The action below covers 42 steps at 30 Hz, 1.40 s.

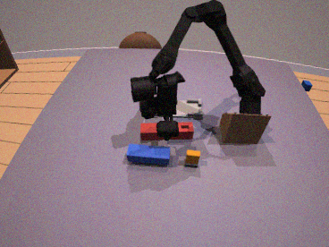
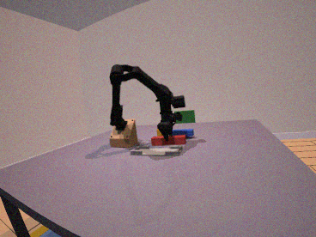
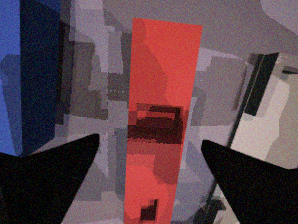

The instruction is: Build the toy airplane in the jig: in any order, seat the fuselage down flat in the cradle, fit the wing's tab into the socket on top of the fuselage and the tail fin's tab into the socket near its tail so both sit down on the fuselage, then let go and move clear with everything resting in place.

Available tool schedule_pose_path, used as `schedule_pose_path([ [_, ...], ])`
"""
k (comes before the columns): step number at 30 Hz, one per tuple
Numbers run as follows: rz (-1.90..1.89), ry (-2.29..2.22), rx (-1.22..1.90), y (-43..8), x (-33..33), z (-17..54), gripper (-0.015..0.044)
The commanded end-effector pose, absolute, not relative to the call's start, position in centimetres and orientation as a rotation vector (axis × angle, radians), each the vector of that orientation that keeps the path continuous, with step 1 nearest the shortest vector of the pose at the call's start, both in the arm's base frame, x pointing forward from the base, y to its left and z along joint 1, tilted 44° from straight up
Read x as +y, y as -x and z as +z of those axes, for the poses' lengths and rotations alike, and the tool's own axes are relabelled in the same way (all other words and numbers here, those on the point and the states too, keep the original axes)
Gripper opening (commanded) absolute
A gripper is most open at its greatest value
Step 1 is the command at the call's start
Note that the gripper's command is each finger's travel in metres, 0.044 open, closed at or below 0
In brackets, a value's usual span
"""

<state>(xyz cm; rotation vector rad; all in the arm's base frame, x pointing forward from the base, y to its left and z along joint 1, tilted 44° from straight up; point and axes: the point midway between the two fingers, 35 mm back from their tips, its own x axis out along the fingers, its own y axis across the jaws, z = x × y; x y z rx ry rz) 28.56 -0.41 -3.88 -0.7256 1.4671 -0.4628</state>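
My gripper (image 1: 167, 131) (image 2: 166, 134) (image 3: 152, 141) is wide, astride the red body (image 1: 147, 131) (image 2: 158, 140) (image 3: 165, 65), which lies inward from the counter's (image 1: 223, 206) (image 2: 206, 193) edges beside the jig (image 1: 189, 108) (image 2: 155, 152) (image 3: 257, 131). I'd center both fingers, descend straight, then squeeze evenly.

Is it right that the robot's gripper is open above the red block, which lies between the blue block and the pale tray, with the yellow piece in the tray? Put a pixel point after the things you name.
No, the yellow piece (image 1: 193, 157) is outside the tray (image 1: 189, 107) (image 3: 260, 125), beside the blue block (image 1: 148, 155), as the top view shows.
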Motion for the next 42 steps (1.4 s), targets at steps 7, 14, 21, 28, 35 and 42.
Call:
schedule_pose_path([
  [7, -0.466, 0.734, 1.473, -28.5, -1.8, -5.1, 0.0440],
  [14, -0.467, 0.735, 1.473, -28.5, -2.1, -5.3, 0.0361],
  [21, -0.467, 0.735, 1.473, -28.5, -2.1, -5.3, 0.0197],
  [28, -0.467, 0.735, 1.473, -28.5, -2.1, -5.3, 0.0150],
  [35, -0.463, 0.732, 1.473, -28.7, -1.1, -4.6, 0.0000],
  [42, -0.458, 0.729, 1.473, -28.8, 0.4, -3.2, 0.0000],
])
